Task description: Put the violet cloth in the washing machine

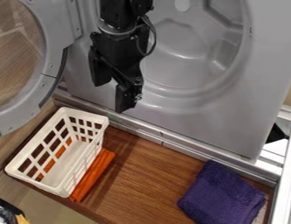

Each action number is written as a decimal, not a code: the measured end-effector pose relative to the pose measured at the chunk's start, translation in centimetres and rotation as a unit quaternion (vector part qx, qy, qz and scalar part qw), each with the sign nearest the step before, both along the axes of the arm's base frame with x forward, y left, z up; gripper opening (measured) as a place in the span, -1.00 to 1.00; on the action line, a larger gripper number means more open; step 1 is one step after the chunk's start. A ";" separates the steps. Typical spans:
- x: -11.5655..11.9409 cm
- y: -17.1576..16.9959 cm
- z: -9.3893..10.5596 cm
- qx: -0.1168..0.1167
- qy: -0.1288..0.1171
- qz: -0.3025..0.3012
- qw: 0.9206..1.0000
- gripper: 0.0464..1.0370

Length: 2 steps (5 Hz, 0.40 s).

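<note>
One black gripper, fingers well parted, holding nothing, at washing machine; one violet cloth, folded, near right; one white basket, near left.

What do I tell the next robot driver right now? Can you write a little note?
Gripper: open and empty, in front of the washing machine.
Violet cloth: folded on the wooden surface, right of the white basket in the picture.
Done: the machine's round door is open.
Left: pick up the cloth and put it in the machine.
</note>
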State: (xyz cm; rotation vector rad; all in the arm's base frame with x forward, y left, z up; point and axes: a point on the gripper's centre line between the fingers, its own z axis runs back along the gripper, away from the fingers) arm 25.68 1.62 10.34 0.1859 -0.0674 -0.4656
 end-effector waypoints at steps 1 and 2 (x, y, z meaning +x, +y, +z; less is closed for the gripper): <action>-0.2 -0.1 -0.7 -0.003 0.012 0.003 1.000 0.93; -0.1 -2.5 -1.4 -0.021 0.000 -0.021 1.000 0.93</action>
